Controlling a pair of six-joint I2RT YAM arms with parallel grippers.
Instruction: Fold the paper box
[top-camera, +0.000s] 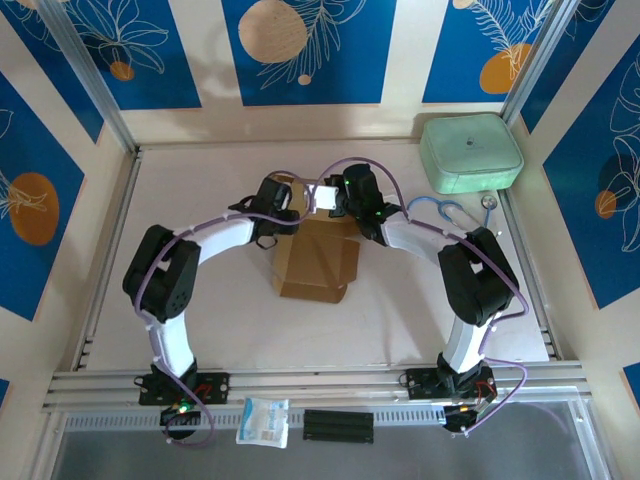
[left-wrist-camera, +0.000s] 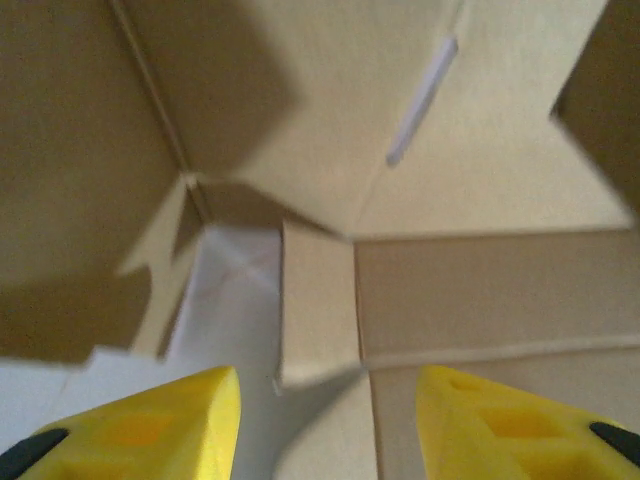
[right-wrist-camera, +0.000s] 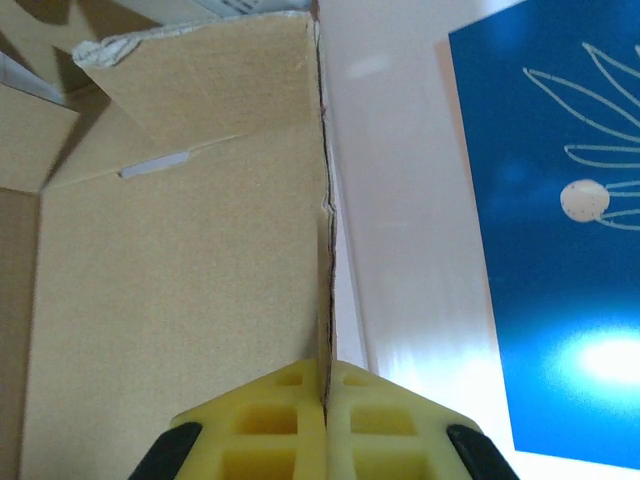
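Paper box (top-camera: 318, 262) sits half-formed on the table (top-camera: 200, 330), left of the mint-green case (top-camera: 470, 152), nearer the arms and well apart from it. It is plain brown kraft card: matte, stiff, bending only along its scored creases.

The step in hand looks like raising and locking a side wall. The right gripper (right-wrist-camera: 323, 400), also left of the case, is clamped flat on the thin top edge of an upright panel. That panel has one frayed, whitish corner. The left gripper (left-wrist-camera: 325, 385), further left of the case, hovers with its yellow jaws apart and nothing between them, above a small rectangular tab (left-wrist-camera: 318, 300).

Next, I judge, the tab must be tucked inward toward the narrow slit (left-wrist-camera: 420, 100) while the pinched wall is kept upright. The card is springy and may flip back.
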